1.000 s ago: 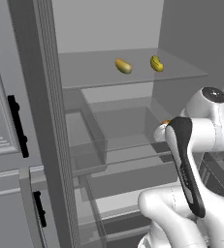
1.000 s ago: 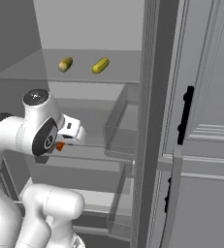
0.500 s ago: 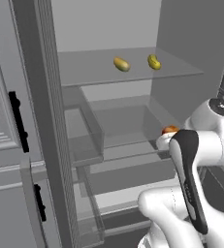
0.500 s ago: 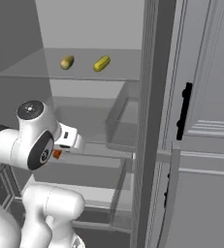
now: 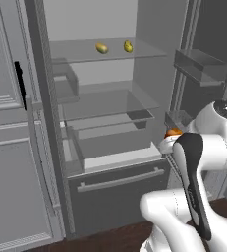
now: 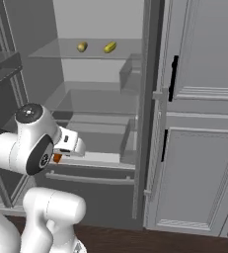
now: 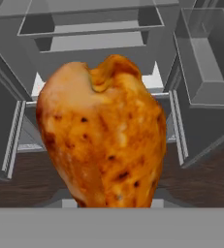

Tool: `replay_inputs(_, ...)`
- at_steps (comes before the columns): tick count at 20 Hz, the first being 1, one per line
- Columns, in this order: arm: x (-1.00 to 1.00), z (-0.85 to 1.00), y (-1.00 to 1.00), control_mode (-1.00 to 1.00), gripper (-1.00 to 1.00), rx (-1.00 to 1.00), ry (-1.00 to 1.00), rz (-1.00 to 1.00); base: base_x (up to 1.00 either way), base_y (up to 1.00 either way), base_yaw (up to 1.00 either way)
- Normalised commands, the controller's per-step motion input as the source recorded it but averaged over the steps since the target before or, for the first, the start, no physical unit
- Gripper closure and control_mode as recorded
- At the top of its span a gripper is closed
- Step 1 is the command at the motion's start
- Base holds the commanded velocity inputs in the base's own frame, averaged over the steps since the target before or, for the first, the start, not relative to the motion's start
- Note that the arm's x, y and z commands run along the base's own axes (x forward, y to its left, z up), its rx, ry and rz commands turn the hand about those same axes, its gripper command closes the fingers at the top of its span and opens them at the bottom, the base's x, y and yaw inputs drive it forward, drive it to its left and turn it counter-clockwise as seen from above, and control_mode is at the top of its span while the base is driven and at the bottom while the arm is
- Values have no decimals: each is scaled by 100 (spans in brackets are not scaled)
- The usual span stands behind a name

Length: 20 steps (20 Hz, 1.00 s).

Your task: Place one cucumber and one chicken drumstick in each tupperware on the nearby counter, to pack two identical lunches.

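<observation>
My gripper [image 6: 59,155] is shut on a chicken drumstick [image 7: 104,135], a glossy orange-brown piece that takes up the middle of the hand view. In the left base view the chicken drumstick [image 5: 173,132] peeks out orange beside my white wrist, in front of the open fridge's lower right. In the right base view the drumstick [image 6: 57,158] shows just under the hand. The fingers themselves are hidden by the meat and the wrist. The tupperware and the counter are out of view.
An open fridge stands ahead with glass shelves [image 5: 110,106] and a bottom drawer [image 5: 120,179]. Two yellowish oblong items [image 5: 101,48] [image 6: 110,47] lie on the top shelf. Door bins [image 5: 198,61] hang at the right. Grey panelled doors [image 6: 199,99] flank the opening.
The whole picture has shifted, so the base has moved back from the fridge. The hand has come down and out of the fridge with the drumstick still in it.
</observation>
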Motion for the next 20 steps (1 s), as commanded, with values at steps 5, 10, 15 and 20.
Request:
replay_inputs(5,0,0,0,100,100,0,0,0,-100,-35,-9)
replay_inputs(10,0,0,0,100,100,0,0,0,-42,-18,-70)
replay_inputs(15,0,0,0,100,100,0,0,0,-2,-9,-82)
replay_inputs(20,0,0,0,100,100,0,0,0,17,-47,-74)
